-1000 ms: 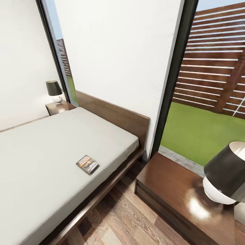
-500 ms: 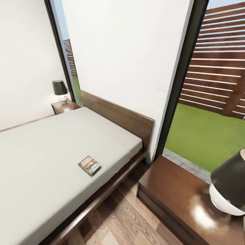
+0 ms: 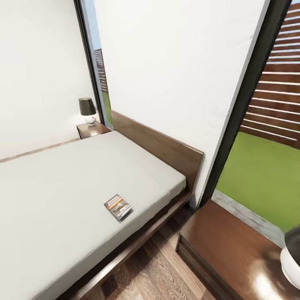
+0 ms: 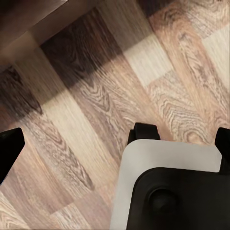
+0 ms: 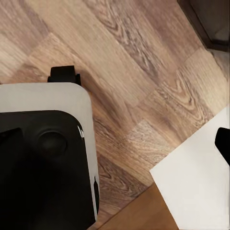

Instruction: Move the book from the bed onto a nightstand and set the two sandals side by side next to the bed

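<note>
The book [image 3: 118, 207], a thin dark paperback, lies flat on the grey mattress of the bed [image 3: 62, 183], close to its near side edge. One nightstand [image 3: 233, 246] stands at the lower right beside the headboard, and the other nightstand [image 3: 92, 130] sits at the bed's far side. The sandals are out of view. In the left wrist view a dark fingertip [image 4: 9, 148] of my left gripper [image 4: 116, 146] sits at the frame's edge, fingers wide apart over wood floor. My right gripper [image 5: 115, 141] shows a fingertip [image 5: 223, 143] likewise, with nothing held.
A black-shaded lamp [image 3: 88, 110] stands on the far nightstand, and another lamp [image 3: 291, 258] on the near one's right end. A strip of wood floor [image 3: 154, 271] runs between bed and near nightstand. My own base [image 4: 167, 187] shows below both wrists. A tall window [image 3: 266, 137] is behind.
The whole head picture has shifted: the camera has turned left, so the bed, book and nightstands sit further right in frame. The book has stayed put on the mattress.
</note>
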Controlling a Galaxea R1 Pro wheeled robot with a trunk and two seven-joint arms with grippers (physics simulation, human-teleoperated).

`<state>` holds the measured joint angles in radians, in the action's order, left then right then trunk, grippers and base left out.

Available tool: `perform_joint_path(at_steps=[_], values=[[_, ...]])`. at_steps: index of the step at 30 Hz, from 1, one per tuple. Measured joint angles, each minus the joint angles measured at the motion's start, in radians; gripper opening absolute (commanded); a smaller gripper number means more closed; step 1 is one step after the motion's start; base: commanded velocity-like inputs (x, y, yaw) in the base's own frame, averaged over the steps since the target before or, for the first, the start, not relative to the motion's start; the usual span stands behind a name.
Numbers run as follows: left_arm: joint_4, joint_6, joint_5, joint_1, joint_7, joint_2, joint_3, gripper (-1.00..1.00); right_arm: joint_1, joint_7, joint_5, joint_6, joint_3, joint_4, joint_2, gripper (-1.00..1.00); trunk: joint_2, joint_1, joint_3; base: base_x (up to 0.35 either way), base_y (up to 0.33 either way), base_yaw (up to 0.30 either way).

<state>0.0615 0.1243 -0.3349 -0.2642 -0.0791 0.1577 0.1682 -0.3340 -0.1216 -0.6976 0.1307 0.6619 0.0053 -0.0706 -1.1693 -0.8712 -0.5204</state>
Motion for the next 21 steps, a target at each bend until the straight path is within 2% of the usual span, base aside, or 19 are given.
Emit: perform_joint_path(at_steps=[13, 21], values=[[-0.001, 0.000, -0.001, 0.000, 0.001, 0.000, 0.000, 1.00, 0.000, 0.000, 0.000, 0.000, 0.001, 0.000, 0.004, 1.00, 0.000, 0.000, 0.000, 0.114, -0.037, 0.246], [-0.002, 0.000, -0.001, 0.000, 0.001, 0.000, 0.000, 1.00, 0.000, 0.000, 0.000, 0.000, 0.002, 0.000, 0.006, 1.00, 0.000, 0.000, 0.000, 0.042, -0.082, 0.096]])
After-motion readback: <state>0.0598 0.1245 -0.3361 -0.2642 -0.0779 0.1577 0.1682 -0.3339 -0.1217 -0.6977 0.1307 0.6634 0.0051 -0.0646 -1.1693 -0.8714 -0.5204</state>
